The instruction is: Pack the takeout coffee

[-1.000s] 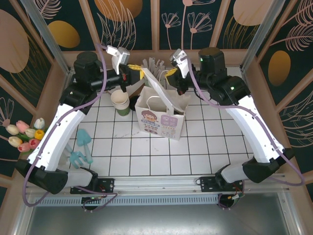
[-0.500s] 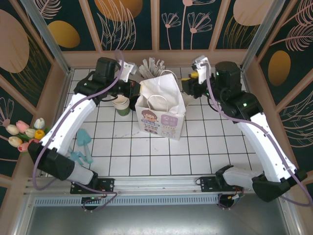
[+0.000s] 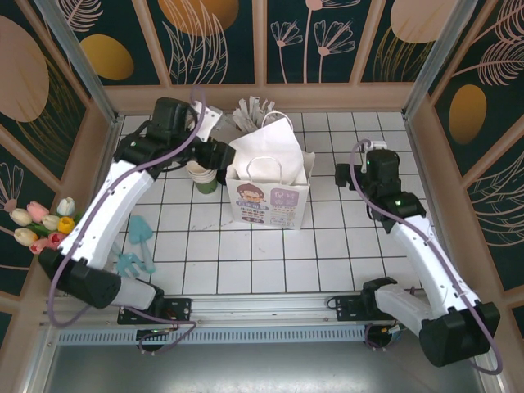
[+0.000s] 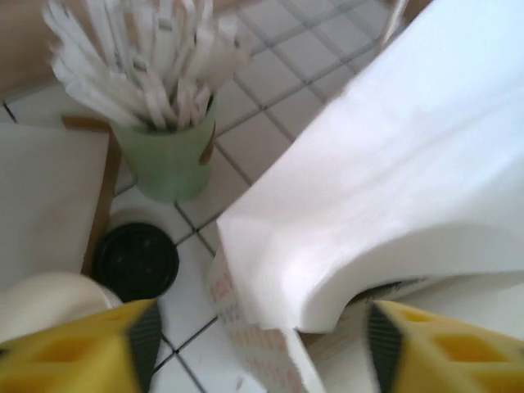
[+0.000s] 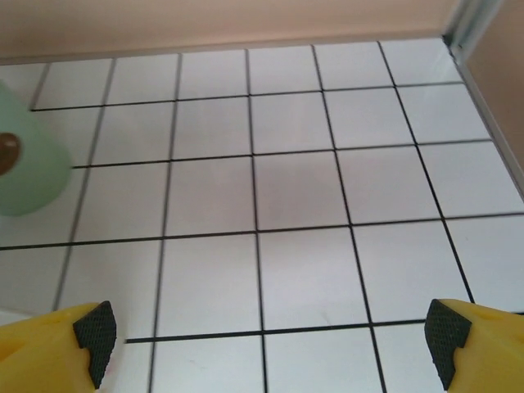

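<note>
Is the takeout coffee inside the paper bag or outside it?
Inside: the takeout coffee is in the paper bag, not beside it.

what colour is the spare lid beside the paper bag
The lid is black, seen best in the left wrist view.

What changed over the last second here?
Both arms let go of the paper bag: the left fingers opened beside it, the right fingers opened and drew back rightward. The bag's top slumped. Bag, spare lid and cup of wrapped sticks stayed in place.
</note>
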